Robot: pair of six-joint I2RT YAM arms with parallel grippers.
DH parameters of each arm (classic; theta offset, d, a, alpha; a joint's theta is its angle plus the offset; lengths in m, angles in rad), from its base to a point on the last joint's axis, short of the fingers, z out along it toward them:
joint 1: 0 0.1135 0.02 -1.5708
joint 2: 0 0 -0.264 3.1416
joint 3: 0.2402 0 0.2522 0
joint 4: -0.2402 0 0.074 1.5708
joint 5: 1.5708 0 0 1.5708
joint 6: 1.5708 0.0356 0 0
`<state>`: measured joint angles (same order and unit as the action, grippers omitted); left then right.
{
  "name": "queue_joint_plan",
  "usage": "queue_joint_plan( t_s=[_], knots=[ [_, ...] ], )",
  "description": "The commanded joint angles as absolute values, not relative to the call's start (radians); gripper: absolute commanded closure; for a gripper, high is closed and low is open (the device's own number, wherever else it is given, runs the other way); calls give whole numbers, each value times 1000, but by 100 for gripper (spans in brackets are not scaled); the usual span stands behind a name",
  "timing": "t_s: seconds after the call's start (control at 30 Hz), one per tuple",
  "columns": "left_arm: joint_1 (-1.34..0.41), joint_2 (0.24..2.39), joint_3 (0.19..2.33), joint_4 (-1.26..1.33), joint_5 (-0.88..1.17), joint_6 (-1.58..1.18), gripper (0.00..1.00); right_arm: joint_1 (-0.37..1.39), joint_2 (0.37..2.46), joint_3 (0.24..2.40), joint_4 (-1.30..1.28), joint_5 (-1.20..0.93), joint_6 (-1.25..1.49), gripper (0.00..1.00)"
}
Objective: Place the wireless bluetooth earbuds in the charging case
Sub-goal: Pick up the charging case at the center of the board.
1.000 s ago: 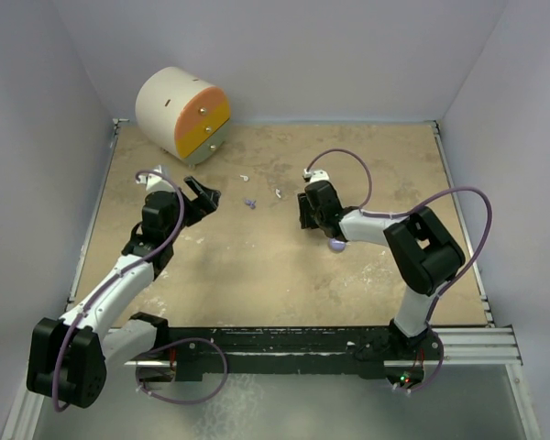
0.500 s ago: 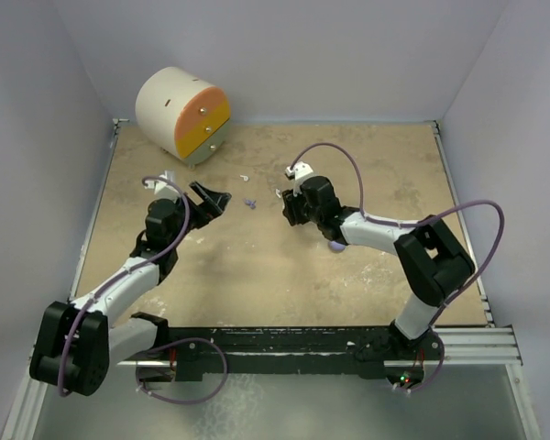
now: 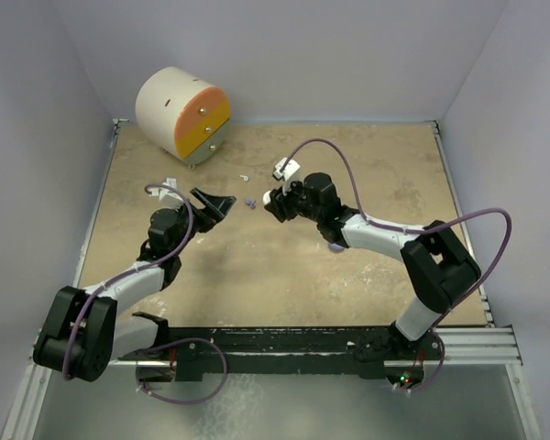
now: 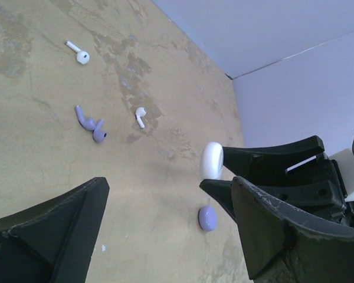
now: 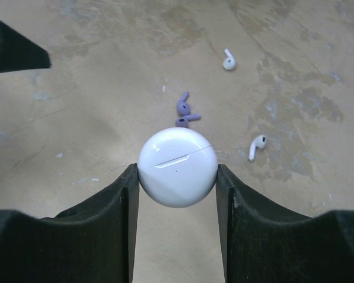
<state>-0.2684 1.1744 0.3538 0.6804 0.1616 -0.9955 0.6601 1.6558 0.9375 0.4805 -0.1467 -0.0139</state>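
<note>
My right gripper [image 5: 177, 177] is shut on the round white charging case [image 5: 177, 167], held above the table with its lid seam closed. Just beyond it lie the purple earbuds [image 5: 184, 110] and two white earbuds [image 5: 229, 61] [image 5: 256, 146]. In the left wrist view the same white earbuds [image 4: 78, 53] [image 4: 140, 116] and purple earbuds [image 4: 89, 122] lie on the table, with the white case [image 4: 212, 160] to their right. My left gripper [image 4: 165, 194] stands open and empty, facing the right gripper [image 3: 273, 200] across the purple earbuds [image 3: 250, 203].
A lilac round case [image 4: 207, 218] lies on the table under the right arm [image 3: 376, 229]. A large cream and orange drum [image 3: 183, 115] sits at the back left corner. Pale walls enclose the tan table [image 3: 275, 275].
My right gripper has carried the white case leftward toward the earbuds. My left gripper has shifted a little right toward them and its jaws have narrowed slightly.
</note>
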Motion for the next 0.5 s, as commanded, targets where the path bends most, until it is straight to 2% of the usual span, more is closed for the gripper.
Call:
queue_joint_plan(
  t_s=[0.0, 0.3, 0.47],
  knots=[
    [-291, 1224, 332, 887, 189, -1051, 18, 691, 1626, 937, 595, -247, -74, 100],
    [-362, 1381, 323, 1137, 179, -1115, 36, 740, 1663, 961, 600, -291, -94, 100],
    [-396, 1420, 283, 1285, 113, -1144, 38, 748, 1690, 980, 600, -284, -45, 100]
  ],
)
